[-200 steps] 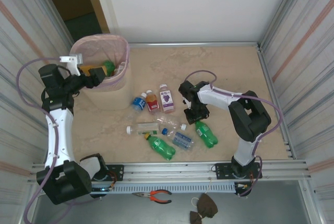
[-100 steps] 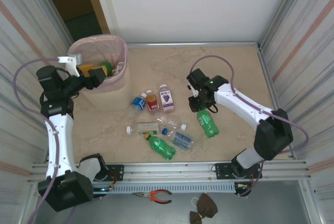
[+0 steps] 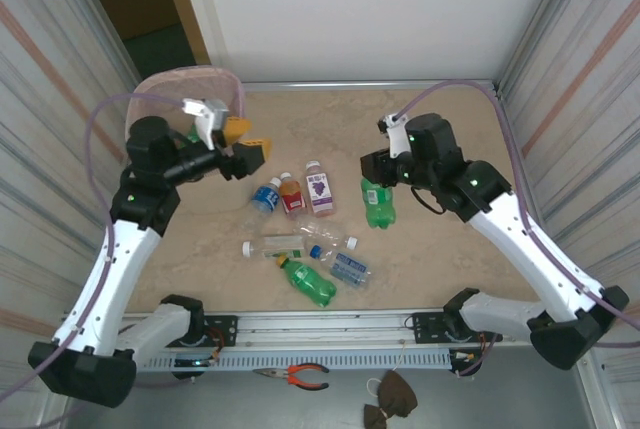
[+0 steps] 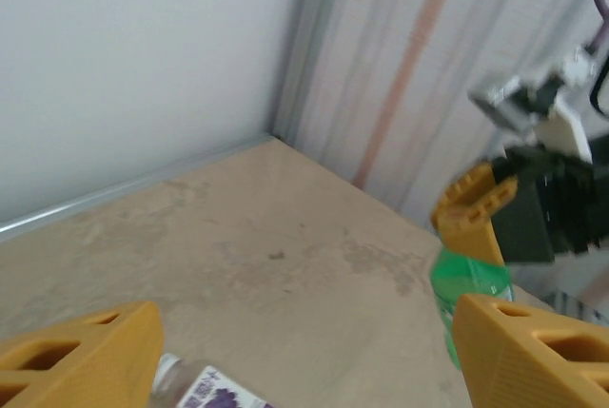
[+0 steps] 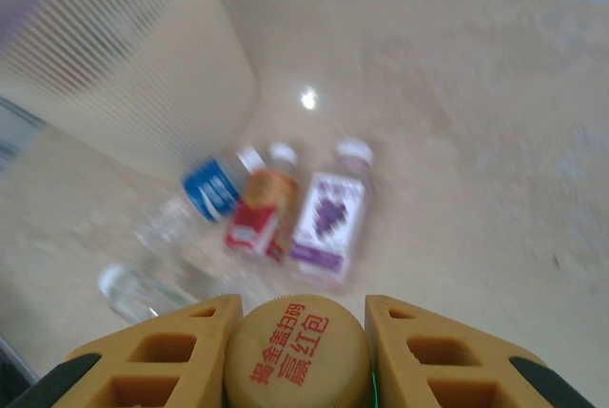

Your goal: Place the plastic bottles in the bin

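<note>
Beige marbled tabletop point(image 3: 440, 249) sits between pale walls. Right of centre in the top view, the right gripper point(image 3: 378, 171) is clamped on the cap of a green plastic bottle point(image 3: 377, 202) hanging below it. The left gripper point(image 3: 245, 144) gapes wide and empty beside the round pink mesh bin point(image 3: 165, 89) at upper left. Other plastic bottles point(image 3: 310, 284) lie mid-frame.

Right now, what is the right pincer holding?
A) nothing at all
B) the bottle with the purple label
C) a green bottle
C: the right pincer is shut on the yellow cap of a green bottle, which sits right under it in the top view.
</note>
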### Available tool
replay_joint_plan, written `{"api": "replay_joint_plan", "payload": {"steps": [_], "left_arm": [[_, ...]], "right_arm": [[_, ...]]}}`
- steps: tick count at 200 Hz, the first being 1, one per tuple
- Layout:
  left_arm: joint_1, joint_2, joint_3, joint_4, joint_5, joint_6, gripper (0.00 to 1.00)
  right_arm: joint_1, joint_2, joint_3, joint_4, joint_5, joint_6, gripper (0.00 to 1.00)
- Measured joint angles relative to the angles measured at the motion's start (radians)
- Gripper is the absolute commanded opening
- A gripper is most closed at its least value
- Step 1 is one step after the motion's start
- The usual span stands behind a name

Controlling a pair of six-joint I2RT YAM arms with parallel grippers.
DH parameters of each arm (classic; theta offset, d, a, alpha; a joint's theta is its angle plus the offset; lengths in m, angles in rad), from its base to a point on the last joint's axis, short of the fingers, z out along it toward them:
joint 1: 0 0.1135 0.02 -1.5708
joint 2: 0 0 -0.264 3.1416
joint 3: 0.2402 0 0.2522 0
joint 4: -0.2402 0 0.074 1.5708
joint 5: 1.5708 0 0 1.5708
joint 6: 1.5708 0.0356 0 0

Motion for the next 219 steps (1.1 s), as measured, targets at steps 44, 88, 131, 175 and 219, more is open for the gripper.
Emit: {"api": "replay_joint_plan", "payload": {"steps": [44, 88, 131, 175, 219], "left_arm": [[-0.246, 0.073, 0.082, 0.002, -0.056, 0.082, 0.85], [-0.386, 0.126, 0.174, -0.035, -0.051, 0.167, 0.9], [-0.403, 0.13, 0.204, -0.1, -0.028, 0.232, 0.91], [-0.467, 0.142, 0.225, -0.121, -0.015, 0.292, 0.91], [-0.53, 0.189, 0.23, -0.122, -0.036, 0.335, 0.83]], "right_arm": [[0.023, -0.08, -0.008, 0.24, -0.097, 0.013, 0.3], [0.075, -0.108, -0.038, 0.423, -0.202, -0.02, 0.3], [0.096, -0.108, -0.036, 0.479, -0.336, -0.094, 0.28], [0.109, -0.118, -0.017, 0.487, -0.377, -0.117, 0.28], [0.15, -0.159, -0.017, 0.517, -0.375, -0.117, 0.27]]}}
